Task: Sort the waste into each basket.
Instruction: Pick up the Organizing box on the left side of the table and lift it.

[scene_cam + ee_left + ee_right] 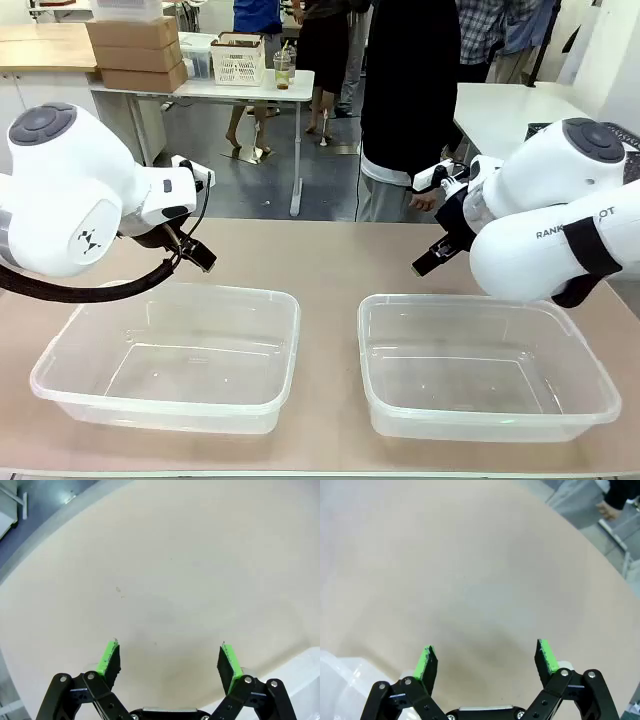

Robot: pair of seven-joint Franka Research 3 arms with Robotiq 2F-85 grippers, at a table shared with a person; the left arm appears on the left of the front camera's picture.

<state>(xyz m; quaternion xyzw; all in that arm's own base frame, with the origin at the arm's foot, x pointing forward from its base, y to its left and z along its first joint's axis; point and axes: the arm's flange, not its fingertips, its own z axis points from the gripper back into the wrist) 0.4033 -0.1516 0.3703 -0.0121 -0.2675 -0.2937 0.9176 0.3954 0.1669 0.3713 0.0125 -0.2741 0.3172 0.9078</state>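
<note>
Two clear baskets sit side by side on the tan table, the left basket (190, 289) and the right basket (460, 298), both with nothing inside. The waste is out of view. My left gripper (196, 255) hovers just beyond the left basket's far rim. In the left wrist view this gripper (170, 660) is open over bare table, with a basket corner (306, 680) at the lower right. My right gripper (430, 262) hangs beyond the right basket's far rim. The right wrist view shows it (487, 661) open and holding nothing, a basket corner (335, 682) at the lower left.
A person in a dark top (410, 100) stands at the far edge of the table, one hand (424, 202) hanging near my right arm. The far strip of the table (320, 250) is bare. Other tables and boxes stand in the background.
</note>
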